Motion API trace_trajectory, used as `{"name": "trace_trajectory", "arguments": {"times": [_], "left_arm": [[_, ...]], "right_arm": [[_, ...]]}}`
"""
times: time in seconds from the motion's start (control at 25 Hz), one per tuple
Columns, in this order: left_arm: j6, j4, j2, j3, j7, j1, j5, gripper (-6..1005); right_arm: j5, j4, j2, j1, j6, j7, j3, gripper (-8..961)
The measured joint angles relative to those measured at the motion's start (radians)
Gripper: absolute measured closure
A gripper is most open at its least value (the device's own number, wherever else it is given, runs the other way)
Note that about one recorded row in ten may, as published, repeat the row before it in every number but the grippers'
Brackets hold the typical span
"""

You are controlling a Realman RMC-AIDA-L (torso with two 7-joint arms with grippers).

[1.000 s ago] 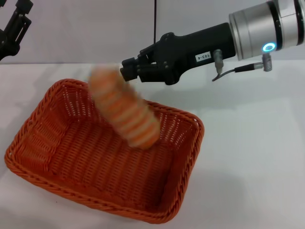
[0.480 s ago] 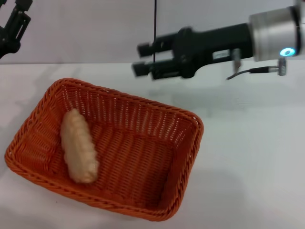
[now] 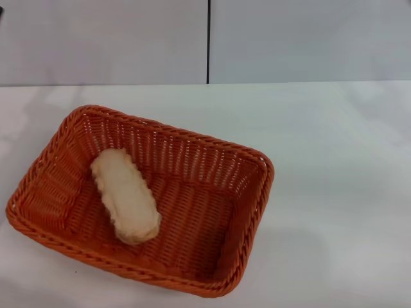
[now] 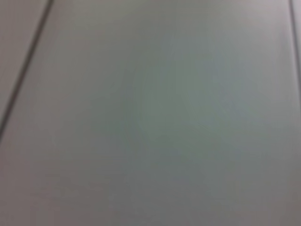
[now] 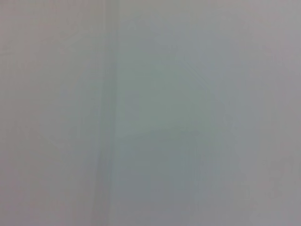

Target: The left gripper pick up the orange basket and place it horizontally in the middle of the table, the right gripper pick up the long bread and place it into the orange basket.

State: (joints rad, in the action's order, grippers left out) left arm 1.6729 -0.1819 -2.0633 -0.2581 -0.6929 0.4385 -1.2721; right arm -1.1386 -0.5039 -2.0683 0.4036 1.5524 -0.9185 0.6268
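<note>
The orange basket (image 3: 212, 168) lies on the white table (image 3: 340, 192), left of centre in the head view, its long side running from far left to near right. Inside its left half rests the long bread (image 3: 125, 195), pale underside up, lying on the basket floor. Neither gripper shows in the head view. Both wrist views show only a plain grey surface with faint seams.
A grey wall with a dark vertical seam (image 3: 209, 42) stands behind the table. Bare tabletop stretches to the right of the basket and behind it.
The bread dropped from the right gripper into the basket and settled pale side up. The right arm drew back up and right out of view; the left gripper also left the top left corner.
</note>
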Motion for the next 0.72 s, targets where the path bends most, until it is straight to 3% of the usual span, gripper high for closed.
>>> {"name": "trace_trajectory", "arguments": {"times": [0.2,0.4,0.72], "left_arm": [[-0.002,0.051,-0.003,0.142,0.079,0.014,0.002,435],[0.001,0.120,-0.004,0.238,0.215,0.025,0.003,434],[-0.004,0.170,-0.005,0.278,0.339,0.034,0.003,430]], "right_arm": [[0.179,0.149,-0.002,-0.030,-0.005,0.241,-0.155,376],[0.292,0.232,-0.001,-0.027,-0.018,0.310,-0.266,376],[0.343,0.279,-0.002,-0.010,-0.052,0.377,-0.340,376]]}}
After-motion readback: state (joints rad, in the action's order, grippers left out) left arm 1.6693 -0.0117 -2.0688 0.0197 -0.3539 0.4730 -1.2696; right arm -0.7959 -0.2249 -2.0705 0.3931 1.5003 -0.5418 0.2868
